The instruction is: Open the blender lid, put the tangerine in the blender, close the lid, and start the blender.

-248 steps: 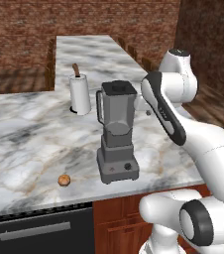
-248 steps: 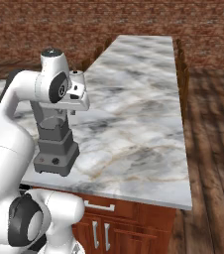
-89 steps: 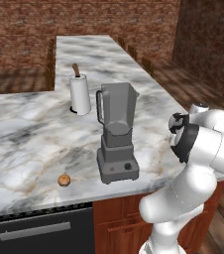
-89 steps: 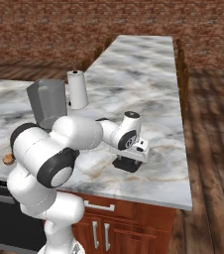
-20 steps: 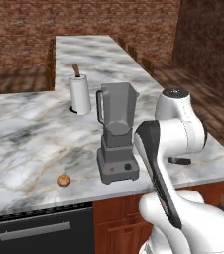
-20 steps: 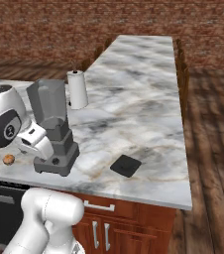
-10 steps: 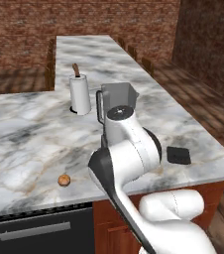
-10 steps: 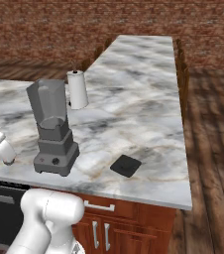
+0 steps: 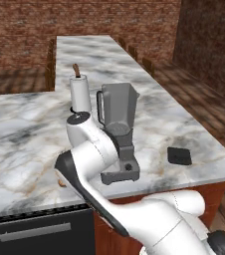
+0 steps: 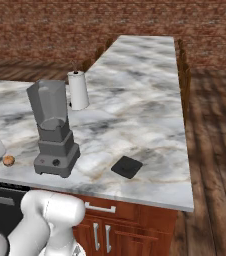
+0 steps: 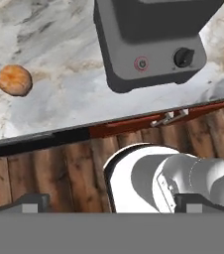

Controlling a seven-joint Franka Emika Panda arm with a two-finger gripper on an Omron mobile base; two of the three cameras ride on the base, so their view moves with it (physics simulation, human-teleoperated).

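A marble counter [image 10: 135,100] carries the lidless blender [image 10: 52,132] near its front edge, the tangerine [image 10: 8,160] to its left, the lid [image 10: 127,166] to its right and a paper-towel roll [image 10: 78,90] behind.

The white arm rises from the lower right of the left base view, folds across the frame's centre, and bends back at a dark-capped joint near the middle. Its forearm slants down toward the lower right of that frame. In the right base view the white base fills the lower left corner, with a white end of the arm at the left edge, mid-height. The tool [image 11: 111,203] points downward, its jaws spread wide with nothing between them.
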